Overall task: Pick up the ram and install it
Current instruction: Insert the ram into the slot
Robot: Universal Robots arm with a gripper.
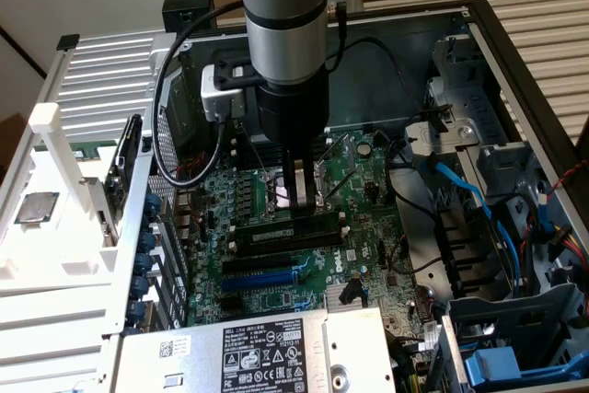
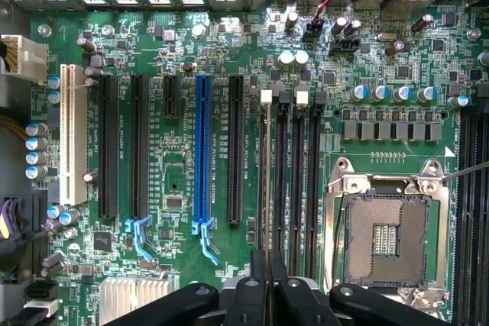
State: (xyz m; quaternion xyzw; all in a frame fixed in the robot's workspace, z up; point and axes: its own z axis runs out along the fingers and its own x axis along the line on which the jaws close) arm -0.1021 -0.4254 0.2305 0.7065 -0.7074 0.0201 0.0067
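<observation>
Three bare slots [image 2: 298,181] beside ram [image 2: 263,181] in gripper [image 2: 266,266]

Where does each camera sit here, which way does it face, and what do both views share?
Exterior view: off the arm, above the open computer case, looking obliquely down into it; the arm and gripper show.
Wrist view: on the wrist, facing straight down at the motherboard; the gripper shows.
Shared: motherboard, processor socket, blue slot, gripper.
</observation>
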